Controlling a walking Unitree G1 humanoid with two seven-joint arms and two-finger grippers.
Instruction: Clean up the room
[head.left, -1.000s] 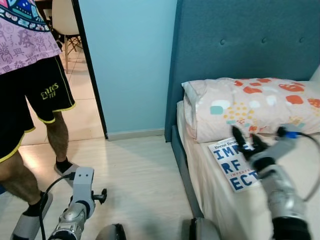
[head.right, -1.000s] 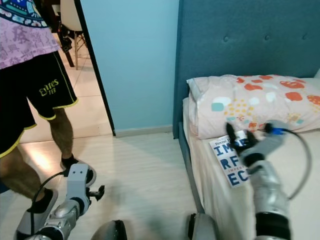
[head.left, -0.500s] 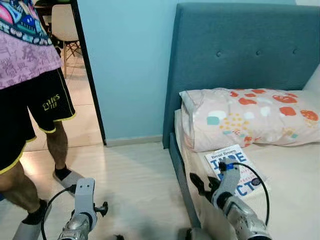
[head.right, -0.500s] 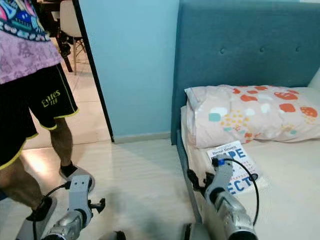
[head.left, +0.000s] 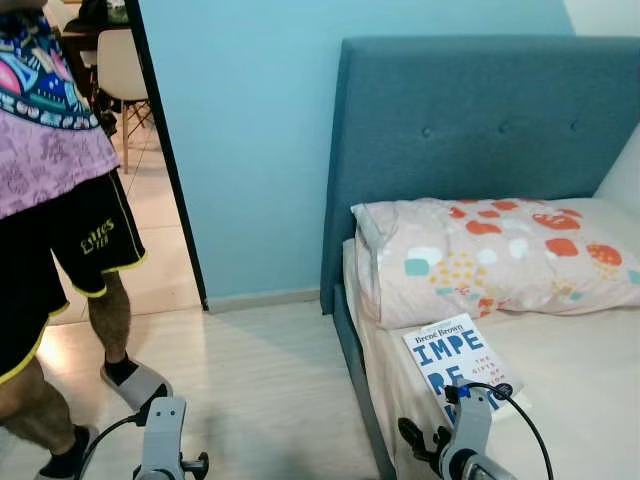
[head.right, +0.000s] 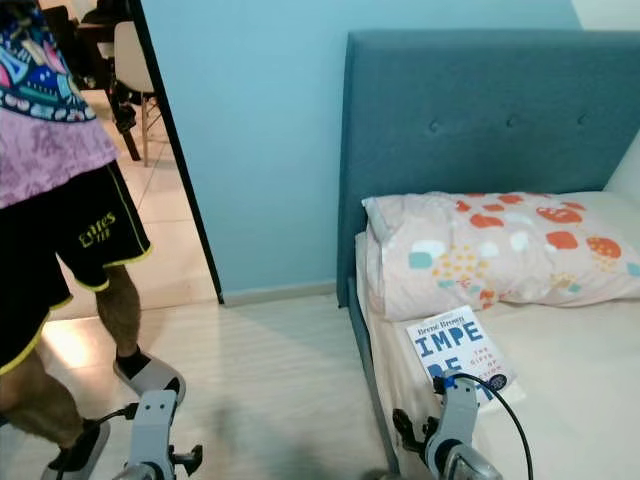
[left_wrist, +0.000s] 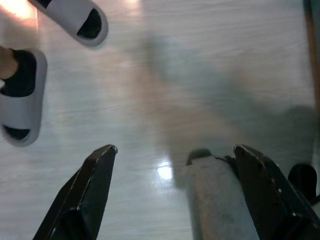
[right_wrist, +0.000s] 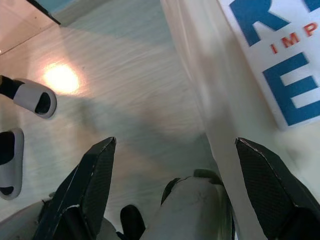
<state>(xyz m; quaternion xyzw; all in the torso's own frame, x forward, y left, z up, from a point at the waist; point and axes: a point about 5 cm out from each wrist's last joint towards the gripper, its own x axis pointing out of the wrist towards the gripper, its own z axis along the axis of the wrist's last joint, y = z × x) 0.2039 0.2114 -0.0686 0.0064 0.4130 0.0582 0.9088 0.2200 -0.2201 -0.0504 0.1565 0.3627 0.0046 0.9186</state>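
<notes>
A white book (head.left: 452, 352) with big blue letters lies flat on the bed's cream sheet (head.left: 590, 390), just in front of a patterned pillow (head.left: 495, 252). My right gripper (right_wrist: 175, 150) hangs low beside the mattress edge, below and short of the book, open with nothing between its fingers. The book's corner (right_wrist: 280, 65) lies a little beyond its fingers. My left gripper (left_wrist: 175, 148) hangs open over the bare wooden floor (left_wrist: 200, 65), holding nothing.
A person in black shorts (head.left: 70, 240) stands at the left by the doorway, wearing grey slippers (left_wrist: 22, 97). A teal headboard (head.left: 480, 120) and bed frame (head.left: 355, 380) bound the right side. Light wooden floor (head.left: 260, 380) lies between them. A chair (head.left: 118, 70) stands beyond the doorway.
My right arm has dropped from over the book to beside the mattress edge, leaving the book on the bed. The head camera has tipped upward. The left arm stays low.
</notes>
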